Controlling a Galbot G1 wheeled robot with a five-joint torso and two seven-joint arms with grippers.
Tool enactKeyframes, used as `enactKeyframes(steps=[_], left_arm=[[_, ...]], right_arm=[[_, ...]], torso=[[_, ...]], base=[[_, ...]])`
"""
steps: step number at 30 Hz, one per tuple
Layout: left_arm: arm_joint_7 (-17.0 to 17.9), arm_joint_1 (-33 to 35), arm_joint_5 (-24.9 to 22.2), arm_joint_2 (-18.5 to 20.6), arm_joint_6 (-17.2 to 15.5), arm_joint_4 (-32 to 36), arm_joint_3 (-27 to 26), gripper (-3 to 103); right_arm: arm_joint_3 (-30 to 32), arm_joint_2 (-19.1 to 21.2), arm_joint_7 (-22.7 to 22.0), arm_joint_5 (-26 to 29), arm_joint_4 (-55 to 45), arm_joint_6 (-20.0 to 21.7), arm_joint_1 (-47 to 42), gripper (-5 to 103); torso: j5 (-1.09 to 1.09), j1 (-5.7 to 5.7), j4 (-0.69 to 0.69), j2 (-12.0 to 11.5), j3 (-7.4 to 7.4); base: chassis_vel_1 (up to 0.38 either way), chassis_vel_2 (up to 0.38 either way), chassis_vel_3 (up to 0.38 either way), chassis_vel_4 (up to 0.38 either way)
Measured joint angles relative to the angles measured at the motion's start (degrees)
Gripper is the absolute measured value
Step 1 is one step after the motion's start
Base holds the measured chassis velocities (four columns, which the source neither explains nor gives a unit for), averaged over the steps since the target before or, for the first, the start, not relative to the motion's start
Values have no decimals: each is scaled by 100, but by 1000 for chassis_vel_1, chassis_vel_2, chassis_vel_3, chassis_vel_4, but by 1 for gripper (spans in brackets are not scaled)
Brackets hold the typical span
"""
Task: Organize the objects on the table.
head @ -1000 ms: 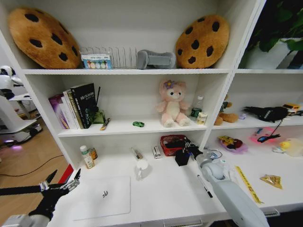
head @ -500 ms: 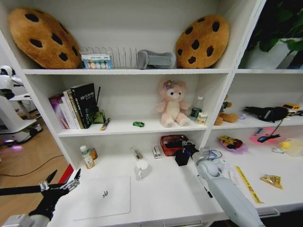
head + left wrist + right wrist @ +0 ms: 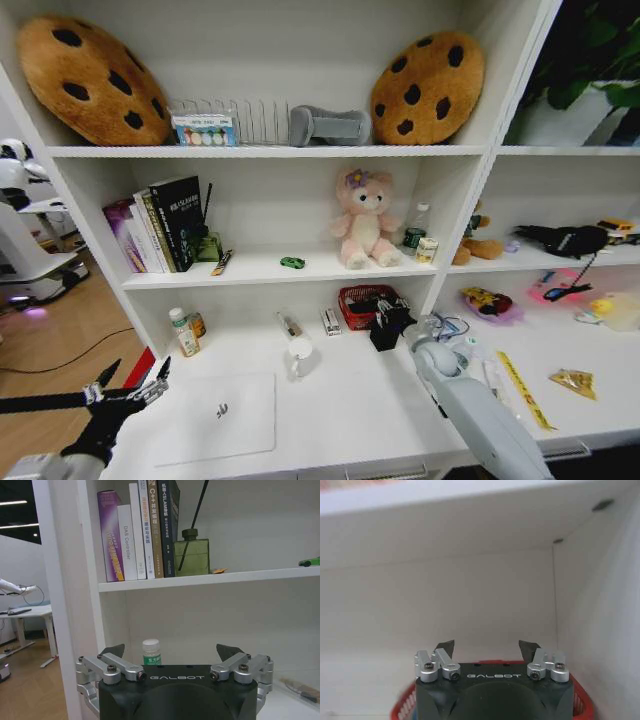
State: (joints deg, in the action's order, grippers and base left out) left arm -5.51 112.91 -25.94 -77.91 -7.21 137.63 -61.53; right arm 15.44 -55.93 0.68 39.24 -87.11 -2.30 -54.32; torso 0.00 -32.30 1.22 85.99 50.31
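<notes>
Meanwhile the right pincer (image 3: 487,649) gapes wide and empty over the red basket (image 3: 357,297); left pincer (image 3: 170,652) likewise.

Our arms are pale grey; each black wrist block reads GALBOT in grey, with silver screwed linkages and black fingers (image 3: 114,650).

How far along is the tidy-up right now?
Already put away: the green toy car sits on the middle shelf and the laptop lies closed on the table. In hand: nothing; the right tool, open, is over the red basket. The left tool hangs open off the table's left end. Left: tabletop clutter.
</notes>
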Motion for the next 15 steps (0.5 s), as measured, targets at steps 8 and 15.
enactKeyframes(steps=[8,15], left_arm=[[0,0,0,0,0,0,0,100],[1,0,0,0,0,0,0,100]], right_arm=[[153,160,33,58,-676,3,-456,94],[555,278,-592,-103,-1950,361,-1426,91]], torso=[[-1,1,3,0,0],[-1,1,0,0,-1]], base=[[0,0,0,0],[0,0,0,0]])
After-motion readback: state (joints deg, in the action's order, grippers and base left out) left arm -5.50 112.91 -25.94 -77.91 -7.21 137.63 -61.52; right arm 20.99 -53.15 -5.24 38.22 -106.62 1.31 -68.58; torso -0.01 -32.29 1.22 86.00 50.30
